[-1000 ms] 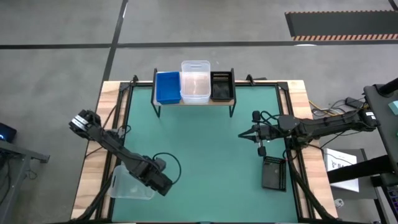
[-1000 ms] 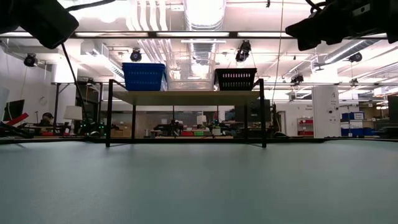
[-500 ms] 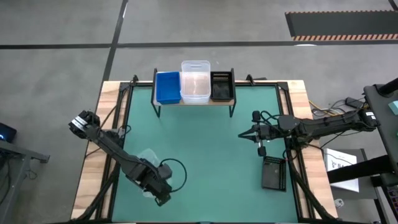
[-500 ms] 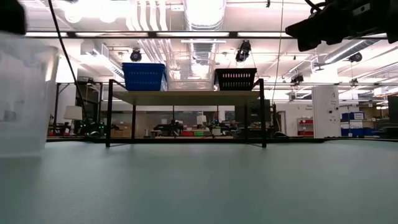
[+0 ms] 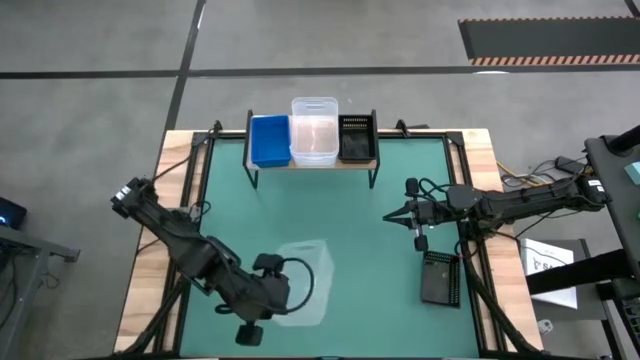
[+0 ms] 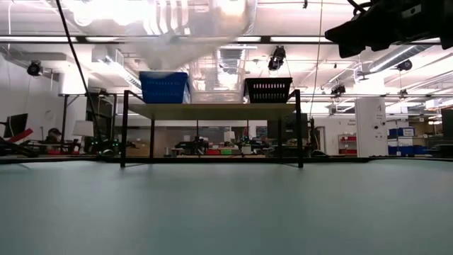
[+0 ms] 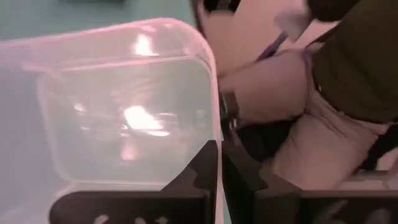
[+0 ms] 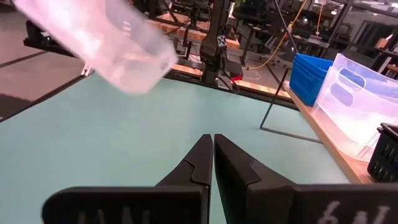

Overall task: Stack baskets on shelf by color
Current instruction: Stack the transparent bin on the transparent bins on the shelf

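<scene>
My left gripper (image 5: 268, 297) is shut on a clear basket (image 5: 303, 280) above the table's near middle. The basket shows high up in the low view (image 6: 191, 28) and in the right wrist view (image 8: 118, 40). The shelf (image 5: 312, 160) stands at the far edge with a blue basket (image 5: 270, 140), a clear basket (image 5: 314, 130) and a black basket (image 5: 357, 138) on its plank. One more black basket (image 5: 440, 278) lies on the table's right side. My right gripper (image 5: 418, 236) is shut and empty just beyond it. My left gripper pinches the rim of one wall of the clear basket (image 7: 213, 127). One finger (image 7: 202, 168) is on the inner side and the other on the outer side. The basket is lifted clear of the table and tilted, its open side toward the wrist.
The green table top (image 5: 330, 220) lies open between the shelf and the held basket. A person (image 7: 298, 93) shows in the left wrist view, beyond the table's edge. Cables (image 5: 300, 275) loop off the left arm.
My left gripper has lifted the clear basket off the table's near left corner. It has swung the basket up and toward the right, to above the near middle. The basket has tipped from lying flat to tilted in the air.
</scene>
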### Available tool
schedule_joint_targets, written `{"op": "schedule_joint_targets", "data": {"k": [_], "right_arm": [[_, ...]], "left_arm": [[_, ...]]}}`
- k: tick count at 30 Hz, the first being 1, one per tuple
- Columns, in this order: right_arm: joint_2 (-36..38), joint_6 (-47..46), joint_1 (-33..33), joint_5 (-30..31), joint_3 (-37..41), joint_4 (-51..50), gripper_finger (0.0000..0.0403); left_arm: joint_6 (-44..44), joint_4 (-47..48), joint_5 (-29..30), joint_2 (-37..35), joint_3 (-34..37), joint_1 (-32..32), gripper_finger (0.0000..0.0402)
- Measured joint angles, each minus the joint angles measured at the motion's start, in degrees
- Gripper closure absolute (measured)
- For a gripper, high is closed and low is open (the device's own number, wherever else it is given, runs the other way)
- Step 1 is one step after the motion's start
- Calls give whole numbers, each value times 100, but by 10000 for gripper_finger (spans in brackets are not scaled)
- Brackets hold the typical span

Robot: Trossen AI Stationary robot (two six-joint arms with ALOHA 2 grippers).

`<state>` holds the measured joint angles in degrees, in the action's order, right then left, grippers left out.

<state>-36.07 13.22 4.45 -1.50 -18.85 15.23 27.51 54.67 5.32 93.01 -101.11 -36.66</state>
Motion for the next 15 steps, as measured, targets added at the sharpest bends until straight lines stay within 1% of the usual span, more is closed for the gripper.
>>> {"op": "schedule_joint_targets", "data": {"k": [3, 7, 12, 15], "right_arm": [[18, 131, 0, -1, 0, -40, 394], [167, 461, 2, 1, 0, -143, 394], [489, 830, 0, 7, -70, -271, 394], [715, 929, 0, 8, -135, -551, 394]], "left_arm": [[-782, 44, 191, 0, -520, 97, 402], [-1589, 90, 427, 0, -1166, 361, 402], [-2415, 209, 589, 0, -1896, 945, 402], [-2797, 213, 708, 0, -2298, 1391, 402]]}}
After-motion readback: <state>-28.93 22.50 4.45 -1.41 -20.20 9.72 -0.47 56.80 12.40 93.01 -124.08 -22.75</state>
